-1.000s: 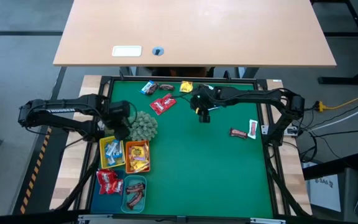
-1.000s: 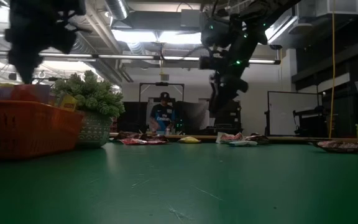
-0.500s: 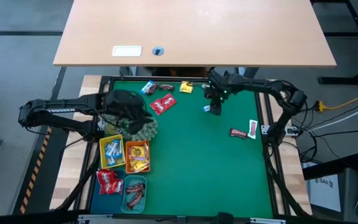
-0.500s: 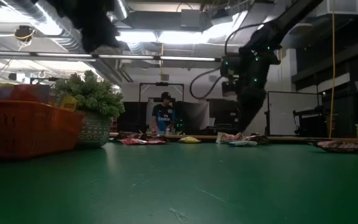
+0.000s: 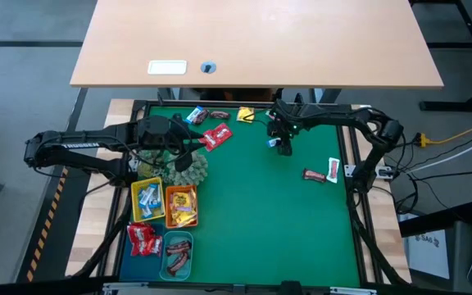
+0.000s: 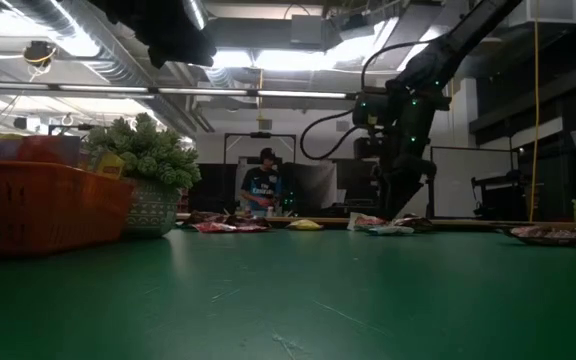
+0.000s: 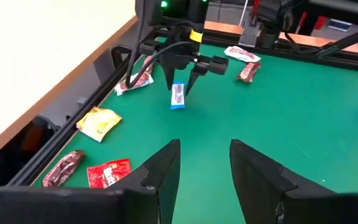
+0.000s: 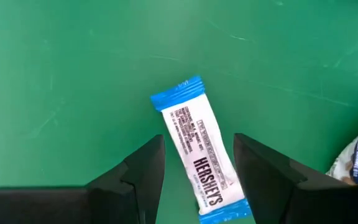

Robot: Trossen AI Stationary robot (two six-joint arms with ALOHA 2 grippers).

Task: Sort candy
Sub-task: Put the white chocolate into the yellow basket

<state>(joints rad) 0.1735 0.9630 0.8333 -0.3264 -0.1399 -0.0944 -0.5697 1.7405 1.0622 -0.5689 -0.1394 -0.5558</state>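
Note:
My right gripper [image 5: 282,141] is open and low over the far middle of the green mat. Its fingers stand on either side of a blue-white candy [image 8: 197,155] that lies flat on the mat, also seen as the blue-white candy [image 7: 178,95] in the left wrist view. My left gripper [image 7: 204,146] is open and empty, raised above the plant ball [image 5: 188,166]. Loose candy lies along the far edge: a blue-white one [image 5: 195,115], a brown bar [image 5: 218,115], a yellow packet [image 5: 245,115] and a red packet [image 5: 214,137]. A brown bar [image 5: 313,175] and a red-white packet [image 5: 333,169] lie at the right.
Several small trays sit at the near left: a yellow tray [image 5: 147,201] with blue-white candy, an orange tray [image 5: 181,205] with yellow packets, red packets [image 5: 142,239], and a teal tray [image 5: 177,254] with brown bars. The mat's raised black frame [image 5: 352,147] borders it. A person stands in the room behind.
My right gripper moved a little to the table's right and came down low over the blue-white candy. My left gripper rose and moved from beside the trays toward the far edge and right, over the plant ball.

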